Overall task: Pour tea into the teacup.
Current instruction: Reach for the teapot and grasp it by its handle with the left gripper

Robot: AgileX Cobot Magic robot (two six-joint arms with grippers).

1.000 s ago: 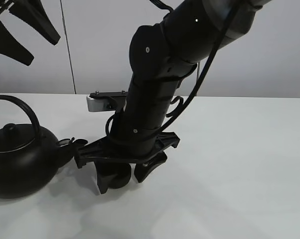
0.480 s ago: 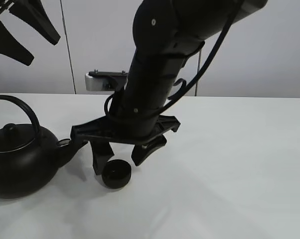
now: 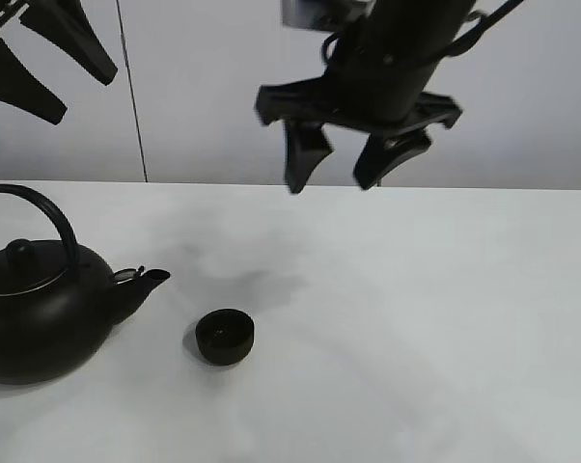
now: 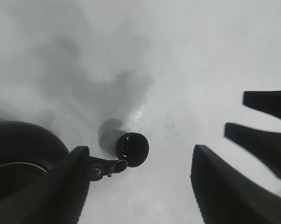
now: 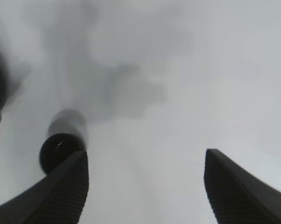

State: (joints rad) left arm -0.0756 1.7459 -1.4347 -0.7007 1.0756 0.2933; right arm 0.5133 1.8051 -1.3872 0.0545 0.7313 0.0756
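The small matte-black teacup stands upright on the white table, just right of the spout of the big black teapot. My right gripper hangs open and empty high above the table, up and to the right of the cup. In the right wrist view the teacup lies far below, by one finger of the open right gripper. My left gripper is open and empty, high at the upper left. The left wrist view shows the teacup and teapot below the left gripper.
The table's far edge meets a pale wall. The right gripper's fingers show at the side of the left wrist view. Bare table surface spreads to the right of the cup.
My right gripper, down around the teacup a second ago, has risen high and to the right. The cup stays on the table. The left arm has not moved.
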